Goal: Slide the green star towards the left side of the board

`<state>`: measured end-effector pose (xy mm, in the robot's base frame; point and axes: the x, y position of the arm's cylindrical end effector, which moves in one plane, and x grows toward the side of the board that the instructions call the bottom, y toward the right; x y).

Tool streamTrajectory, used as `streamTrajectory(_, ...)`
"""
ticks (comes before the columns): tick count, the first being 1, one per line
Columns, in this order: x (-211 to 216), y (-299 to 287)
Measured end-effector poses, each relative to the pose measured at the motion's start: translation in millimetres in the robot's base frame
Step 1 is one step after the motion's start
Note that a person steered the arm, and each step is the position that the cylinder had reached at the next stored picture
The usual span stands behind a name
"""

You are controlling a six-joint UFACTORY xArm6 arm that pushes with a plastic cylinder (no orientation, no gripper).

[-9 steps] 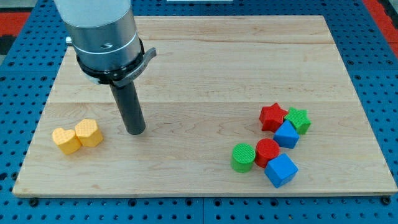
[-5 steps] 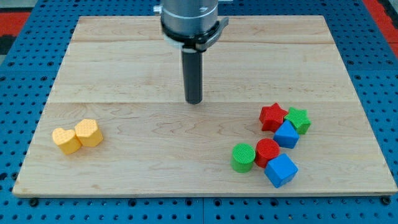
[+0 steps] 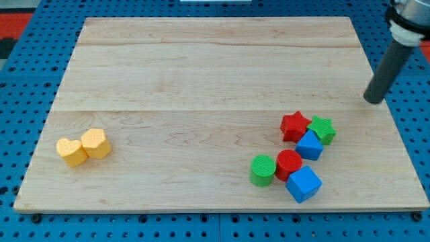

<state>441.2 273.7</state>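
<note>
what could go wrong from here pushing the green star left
The red star sits touching the green star on its left side, so a leftward push would likely drag it along. The blue block below may shift too. My tip is up and right of the star, near the board's edge.

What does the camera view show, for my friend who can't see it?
My tip rests near the wooden board's right edge, above and right of the green star block. The star touches a red star block and a blue triangle block; a yellow heart block and a yellow hexagon block sit far left.
</note>
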Motion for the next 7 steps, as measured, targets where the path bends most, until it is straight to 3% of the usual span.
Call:
streamTrajectory(3,71,-125)
streamTrajectory(4,75,-107)
streamTrajectory(5,79,-160)
streamTrajectory(6,67,-262)
streamTrajectory(7,40,-275)
